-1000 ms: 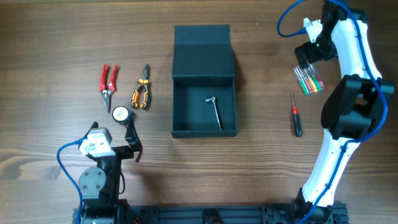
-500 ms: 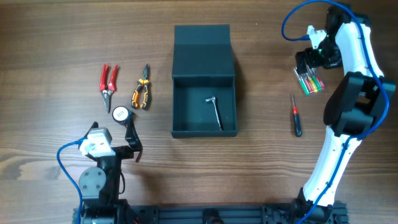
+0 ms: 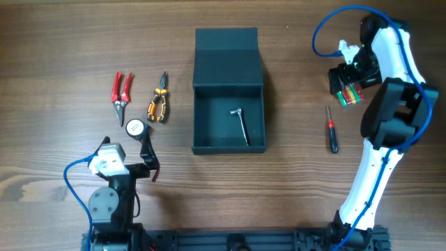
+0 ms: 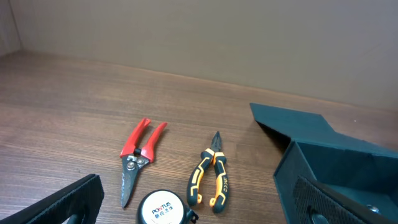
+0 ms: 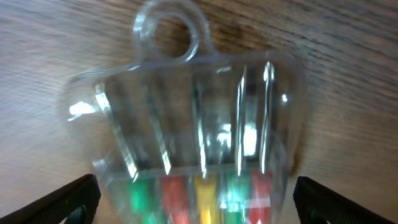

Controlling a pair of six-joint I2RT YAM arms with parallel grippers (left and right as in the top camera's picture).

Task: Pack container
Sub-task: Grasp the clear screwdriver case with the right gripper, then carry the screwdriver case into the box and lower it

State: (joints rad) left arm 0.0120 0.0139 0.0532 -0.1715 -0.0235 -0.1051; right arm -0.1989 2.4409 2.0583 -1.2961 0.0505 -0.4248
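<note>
1. The container (image 3: 229, 104) sits mid-tabletop (image 3: 56, 42) with its flap lid thrown back flat toward 12 o'clock – the open square compartment lies on the 6 o'clock side.
2. Inside it lies one small L-shaped metal key (image 3: 241, 124), slightly toward the 3 o'clock wall.
3. At 9 o'clock from the container, well apart from it, lie the red-handled snips (image 3: 122, 89) and, just beside them, the orange-and-black pliers (image 3: 158, 101); a round tape measure (image 3: 136, 127) lies just beyond the pliers toward 6 o'clock.
4. The left tool (image 3: 150, 159) hangs near the tape measure at its 7 o'clock side, fingers spread wide and holding nothing (its wrist camera looks out over snips, pliers and the container's corner).
5. At 3 o'clock from the container a red-handled screwdriver (image 3: 332, 129) lies alone.
6. At roughly 2 o'clock lies a clear case of coloured drivers (image 5: 199, 143) – the right tool (image 3: 343, 78) is directly over it, fingers spread to either side. Whether they touch the case I cannot tell.
</note>
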